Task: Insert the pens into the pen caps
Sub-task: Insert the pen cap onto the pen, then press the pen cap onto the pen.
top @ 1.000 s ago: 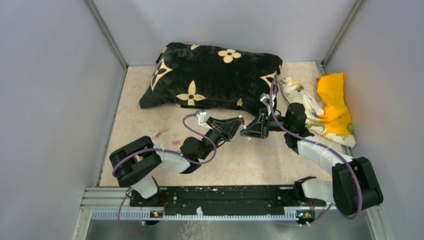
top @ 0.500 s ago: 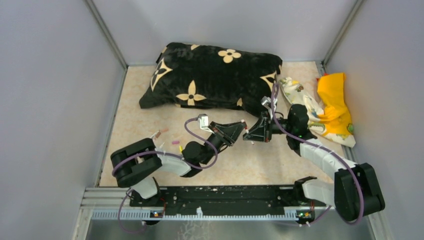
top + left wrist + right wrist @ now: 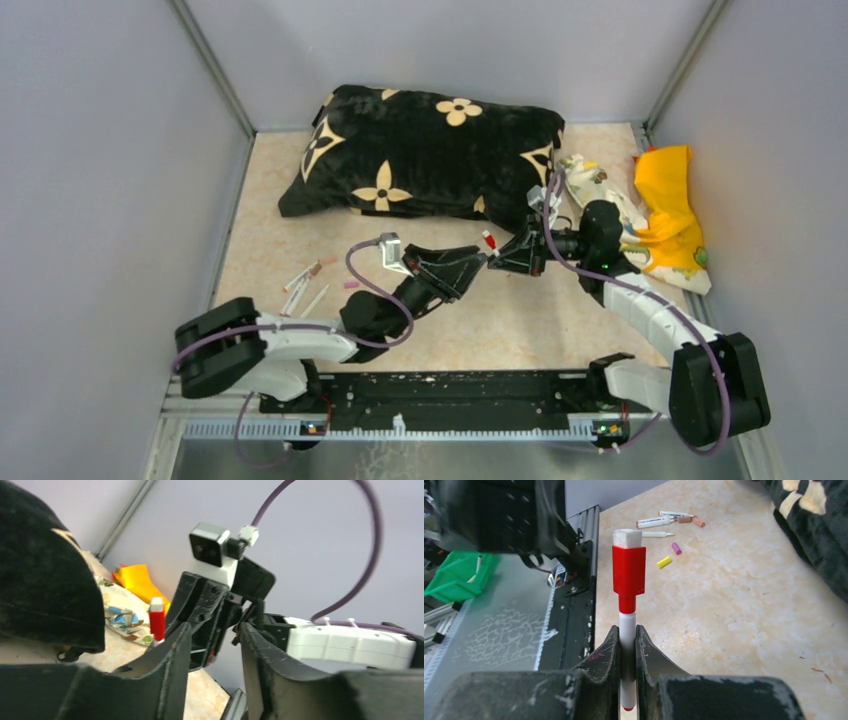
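One red-capped pen (image 3: 627,622) is clamped in the right jaws; the left jaws gape empty.

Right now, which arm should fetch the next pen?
Left. The left claw is open and empty, and the loose pens and caps lie on its side, near its base. The right claw is shut on the capped red pen and would probably have to set it down first.

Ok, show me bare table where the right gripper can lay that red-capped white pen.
Bare beige tabletop lies between the left arm and right arm, ahead of the black front rail; another patch sits left of the black flowered cushion. Crowded: loose white pens and a pink cap front left, yellow cloth and patterned cloth back right.
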### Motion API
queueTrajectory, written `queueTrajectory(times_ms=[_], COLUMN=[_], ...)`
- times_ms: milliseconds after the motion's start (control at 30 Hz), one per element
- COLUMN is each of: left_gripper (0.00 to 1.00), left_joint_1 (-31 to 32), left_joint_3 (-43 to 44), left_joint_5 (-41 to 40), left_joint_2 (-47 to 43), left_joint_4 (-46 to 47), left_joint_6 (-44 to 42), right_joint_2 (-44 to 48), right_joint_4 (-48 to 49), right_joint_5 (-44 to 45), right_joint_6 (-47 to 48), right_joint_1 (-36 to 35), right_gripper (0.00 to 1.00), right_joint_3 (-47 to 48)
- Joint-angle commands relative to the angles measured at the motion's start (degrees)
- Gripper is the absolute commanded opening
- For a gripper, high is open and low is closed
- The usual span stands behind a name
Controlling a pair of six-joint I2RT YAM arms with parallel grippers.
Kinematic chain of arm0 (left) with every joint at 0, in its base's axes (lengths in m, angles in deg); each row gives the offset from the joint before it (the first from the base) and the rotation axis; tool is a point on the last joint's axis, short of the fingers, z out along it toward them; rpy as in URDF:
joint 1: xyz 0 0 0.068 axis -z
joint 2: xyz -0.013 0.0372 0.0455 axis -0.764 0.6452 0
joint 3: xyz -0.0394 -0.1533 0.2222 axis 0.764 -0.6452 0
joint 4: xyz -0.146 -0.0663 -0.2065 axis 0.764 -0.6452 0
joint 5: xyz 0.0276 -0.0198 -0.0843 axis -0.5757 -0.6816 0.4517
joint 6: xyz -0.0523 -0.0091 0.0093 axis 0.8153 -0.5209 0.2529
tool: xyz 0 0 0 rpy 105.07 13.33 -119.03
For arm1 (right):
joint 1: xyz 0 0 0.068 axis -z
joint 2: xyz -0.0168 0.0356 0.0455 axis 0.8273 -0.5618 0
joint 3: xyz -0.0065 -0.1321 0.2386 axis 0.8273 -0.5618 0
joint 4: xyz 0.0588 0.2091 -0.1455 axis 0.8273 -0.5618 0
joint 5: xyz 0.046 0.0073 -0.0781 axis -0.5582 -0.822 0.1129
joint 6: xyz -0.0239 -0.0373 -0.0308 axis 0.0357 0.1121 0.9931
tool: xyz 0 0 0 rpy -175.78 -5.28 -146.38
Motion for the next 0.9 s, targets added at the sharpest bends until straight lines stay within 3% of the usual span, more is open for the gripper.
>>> queueTrajectory(times_ms=[0, 167, 233, 333, 433, 567, 733, 867], left_gripper=[0.51, 0.67, 0.8, 0.97, 0.98, 0.98, 0.98, 0.91], left_joint_1=[0.5, 0.4, 0.2, -1.6, -5.5, -13.0, -15.7, -15.7], left_joint_3=[0.2, -0.6, 0.5, 3.0, 7.4, 11.5, 12.8, 13.7], left_joint_5=[-1.4, -2.5, -3.6, 1.6, 11.9, 25.6, 26.1, 26.2], left_joint_2=[-8.1, -18.1, -21.4, -24.0, -23.0, -18.8, -13.4, -8.9], left_joint_4=[-9.4, -23.9, -33.0, -39.3, -44.8, -46.5, -41.6, -37.4], left_joint_6=[-3.4, -3.1, -2.0, -5.0, -6.3, -1.5, 2.6, 4.0], right_joint_2=[2.1, 2.7, 2.9, 2.7, 2.2, 1.5, 0.4, -0.7], right_joint_4=[-0.7, -4.3, -5.4, -5.5, -5.5, -5.2, -4.0, -4.0], right_joint_5=[0.5, -2.4, -4.4, -7.6, -8.5, -8.8, -7.7, -6.5], right_joint_6=[4.9, 8.5, 9.9, 10.6, 10.2, 9.3, 7.2, 5.9], right_joint_1=[0.4, 0.5, 0.6, 0.6, 0.6, 0.5, 0.3, 0.3], right_gripper=[0.0, 0.0, 0.0, 0.0, 0.0, 0.0, 0.0, 0.0], right_joint_3=[2.4, 3.1, 3.3, 3.2, 3.3, 3.5, 3.7, 4.1])
